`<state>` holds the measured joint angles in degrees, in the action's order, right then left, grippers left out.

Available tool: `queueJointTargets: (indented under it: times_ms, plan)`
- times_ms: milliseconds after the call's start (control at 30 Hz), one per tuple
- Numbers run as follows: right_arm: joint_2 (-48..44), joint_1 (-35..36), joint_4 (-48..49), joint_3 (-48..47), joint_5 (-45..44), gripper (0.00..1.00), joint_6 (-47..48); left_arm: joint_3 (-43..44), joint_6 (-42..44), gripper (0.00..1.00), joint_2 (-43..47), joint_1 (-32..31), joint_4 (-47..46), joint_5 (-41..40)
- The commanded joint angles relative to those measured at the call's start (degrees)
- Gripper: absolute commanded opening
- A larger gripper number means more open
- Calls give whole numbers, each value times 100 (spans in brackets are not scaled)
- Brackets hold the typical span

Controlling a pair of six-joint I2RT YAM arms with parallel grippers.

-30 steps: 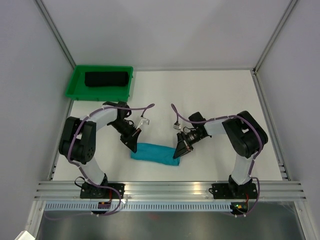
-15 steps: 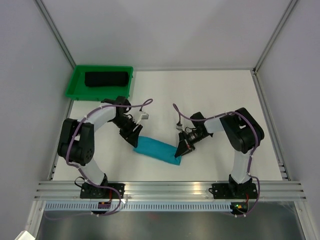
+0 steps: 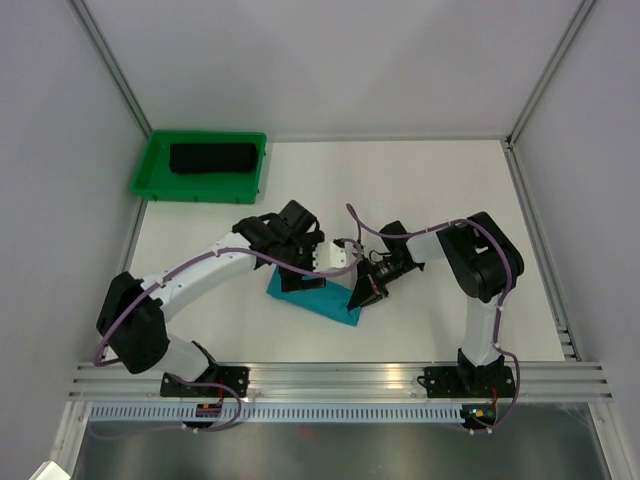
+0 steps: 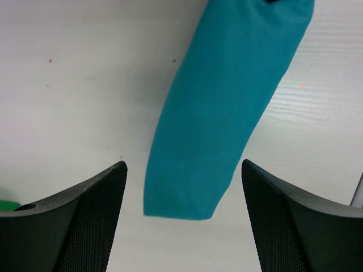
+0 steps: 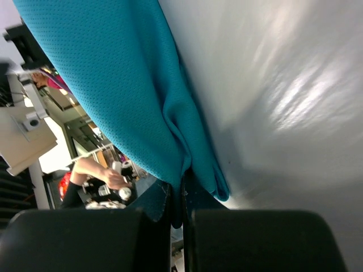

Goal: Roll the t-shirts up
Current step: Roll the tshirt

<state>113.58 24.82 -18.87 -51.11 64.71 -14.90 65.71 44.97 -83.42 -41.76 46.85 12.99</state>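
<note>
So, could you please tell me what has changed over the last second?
The left gripper moved off its end of the t-shirt, swung rightward over it and now hangs open above it. The right gripper stays shut on the other end; the green tray and its dark roll are unmoved.

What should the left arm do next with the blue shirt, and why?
Probably lower the left gripper and close it on the loose end of the teal t-shirt. It is open, with that end lying between its fingers, while the right gripper pinches the other end.
</note>
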Motion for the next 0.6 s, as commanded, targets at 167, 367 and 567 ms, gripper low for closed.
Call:
queueJointTargets:
  times_ms: [167,367,567]
  plan:
    - [322,-205,368,-258,77,0,-471,-356,389,100,-429,-1124,-939,-702]
    - [516,-214,-333,-618,227,0,73,-647,706,100,-772,-1177,-1705,-1071]
    - [630,-223,-767,-804,235,0,567,-867,908,99,-1229,-1177,-2004,-1124]
